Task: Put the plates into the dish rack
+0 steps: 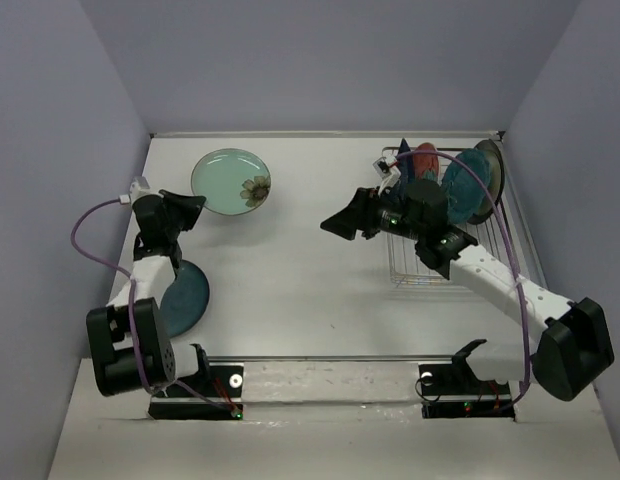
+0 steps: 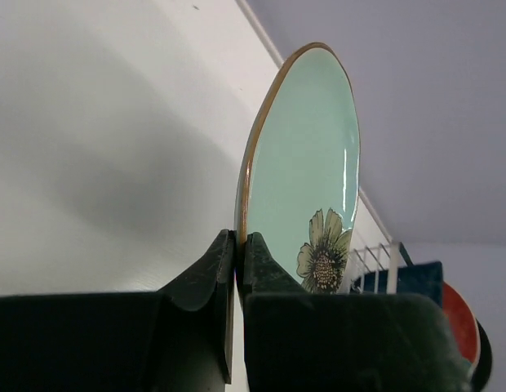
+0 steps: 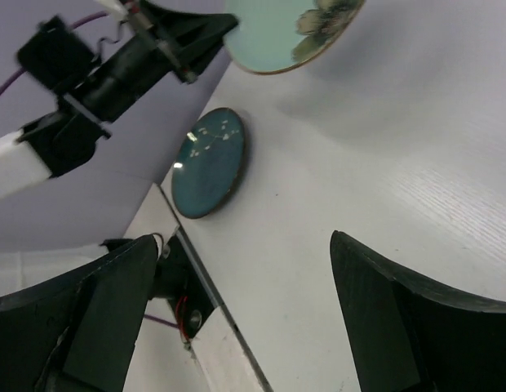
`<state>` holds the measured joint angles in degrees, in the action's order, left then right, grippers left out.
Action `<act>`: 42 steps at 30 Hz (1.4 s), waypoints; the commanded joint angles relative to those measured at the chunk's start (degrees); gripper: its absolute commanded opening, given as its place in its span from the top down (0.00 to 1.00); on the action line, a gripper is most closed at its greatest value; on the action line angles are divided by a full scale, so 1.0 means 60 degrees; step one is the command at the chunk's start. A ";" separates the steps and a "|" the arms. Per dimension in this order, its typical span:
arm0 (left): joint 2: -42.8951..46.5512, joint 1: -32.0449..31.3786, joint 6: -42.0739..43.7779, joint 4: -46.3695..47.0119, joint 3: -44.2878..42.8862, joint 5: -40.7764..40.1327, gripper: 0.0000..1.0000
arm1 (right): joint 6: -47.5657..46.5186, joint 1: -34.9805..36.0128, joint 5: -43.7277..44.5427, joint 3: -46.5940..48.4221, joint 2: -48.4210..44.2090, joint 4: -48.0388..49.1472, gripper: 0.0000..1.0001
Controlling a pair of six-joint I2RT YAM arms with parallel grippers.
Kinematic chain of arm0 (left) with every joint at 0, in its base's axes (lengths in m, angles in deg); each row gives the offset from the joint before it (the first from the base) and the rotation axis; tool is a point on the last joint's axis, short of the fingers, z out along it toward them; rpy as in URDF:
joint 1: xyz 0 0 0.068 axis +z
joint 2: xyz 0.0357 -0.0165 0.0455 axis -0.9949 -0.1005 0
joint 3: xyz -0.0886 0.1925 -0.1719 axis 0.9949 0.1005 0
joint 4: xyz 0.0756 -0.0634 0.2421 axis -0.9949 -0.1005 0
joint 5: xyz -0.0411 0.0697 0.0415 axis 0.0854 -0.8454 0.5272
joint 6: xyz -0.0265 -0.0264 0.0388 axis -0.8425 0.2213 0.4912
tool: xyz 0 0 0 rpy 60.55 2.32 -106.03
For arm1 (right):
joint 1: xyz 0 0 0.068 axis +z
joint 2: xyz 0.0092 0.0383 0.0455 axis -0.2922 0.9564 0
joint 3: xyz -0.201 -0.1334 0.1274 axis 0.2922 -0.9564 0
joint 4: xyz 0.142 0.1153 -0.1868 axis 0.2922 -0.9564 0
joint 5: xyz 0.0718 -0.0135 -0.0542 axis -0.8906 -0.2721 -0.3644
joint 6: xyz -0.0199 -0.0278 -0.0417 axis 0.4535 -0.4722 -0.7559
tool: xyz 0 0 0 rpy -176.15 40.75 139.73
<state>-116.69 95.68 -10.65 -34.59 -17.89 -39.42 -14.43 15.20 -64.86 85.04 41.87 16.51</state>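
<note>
Pinching mint-green plate (image 2: 310,163) rim, left tool (image 2: 238,245) clamped, right tool (image 3: 241,245) well apart

Soft, even light from above falls on the white counter (image 1: 320,300), shadows faint. In the left wrist view the mint-green plate (image 2: 310,163) carries glare at three o'clock; near fingers (image 2: 196,327) blur darkly.

White matte table (image 1: 310,290) w/ faint wood grain, boxed in on 3 sides by plain pale lavender-grey walls (image 1: 320,60). Shiny light-grey strip (image 1: 330,372) runs along table's near edge. Light soft, even; shadows on tabletop diffuse.
</note>
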 commanded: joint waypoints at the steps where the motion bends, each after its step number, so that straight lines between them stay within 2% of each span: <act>1: 0.1735 -0.0471 -0.0786 0.1696 0.0535 0.1468 0.94 | -0.0108 0.0217 0.0679 0.0608 0.0547 -0.0019 0.08; 9: 0.3682 -0.1729 -0.1093 0.1696 0.1604 0.2098 0.94 | -0.0093 0.0217 0.0650 0.1369 0.2142 0.0039 0.05; 17: 0.4899 -0.2141 -0.1504 0.1725 0.2045 0.3167 0.94 | 0.0082 0.0217 0.0386 0.1604 0.3168 0.0391 0.05; 19: 0.5075 -0.2170 -0.1504 0.1740 0.2045 0.3650 0.94 | 0.0242 0.0217 0.0066 0.1517 0.3228 0.0841 0.08; 20: 0.5091 -0.2171 -0.1475 0.1740 0.2016 0.3855 0.94 | 0.0316 0.0217 -0.0139 0.1343 0.3214 0.1135 0.16; 21: 0.5105 -0.2185 -0.1446 0.1740 0.2002 0.4031 0.94 | 0.0433 0.0217 -0.0417 0.1268 0.3214 0.1472 0.17; 23: 0.5106 -0.2214 -0.1212 0.1667 0.1958 0.4486 0.94 | 0.0726 0.0217 -0.1018 0.1165 0.3170 0.2118 0.42; 24: 0.5106 -0.2229 -0.1080 0.1522 0.1870 0.4574 0.94 | 0.0799 0.0217 -0.1252 0.1078 0.3097 0.2250 0.71; 26: 0.5208 -0.2229 -0.0510 0.0936 0.1782 0.4560 0.94 | 0.0990 0.0217 -0.1415 0.0961 0.2951 0.2617 0.88; 27: 0.5295 -0.2244 -0.0131 0.0543 0.1724 0.4473 0.87 | 0.1034 0.0217 -0.1328 0.0800 0.2718 0.2777 0.93; 32: 0.5545 -0.2273 0.0809 -0.0661 0.1431 0.4384 0.55 | 0.1078 -0.0221 -0.0713 0.0404 0.1502 0.2691 0.93; 33: 0.5603 -0.2288 0.1188 -0.1054 0.1329 0.4399 0.39 | 0.1122 -0.0701 -0.0625 0.0374 0.1253 0.2618 0.93; 35: 0.5779 -0.2288 0.1599 -0.1583 0.1124 0.4370 0.27 | 0.1166 -0.1318 -0.0595 0.0330 0.0506 0.2311 0.93; 36: 0.5953 -0.2288 0.2095 -0.2165 0.0876 0.4355 0.16 | 0.1166 -0.2003 -0.0566 0.0344 0.0228 0.2005 0.93; 38: 0.6188 -0.2288 0.2900 -0.2754 0.0510 0.4152 0.01 | 0.1079 -0.2709 -0.0508 0.0519 -0.0575 0.1609 0.93; 41: 0.6789 -0.2390 0.3504 -0.3605 0.0346 0.3771 0.01 | 0.0290 -0.3765 0.0325 0.1351 -0.1238 0.0117 0.93; 42: 0.6906 -0.2521 0.3723 -0.3795 0.0361 0.3609 0.01 | 0.0055 -0.3941 0.1067 0.1616 -0.1500 -0.0322 0.93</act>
<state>-79.10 81.97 3.27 -50.48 -12.56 -16.47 -9.69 -2.73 -67.22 85.63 40.71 16.08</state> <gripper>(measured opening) 0.990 0.209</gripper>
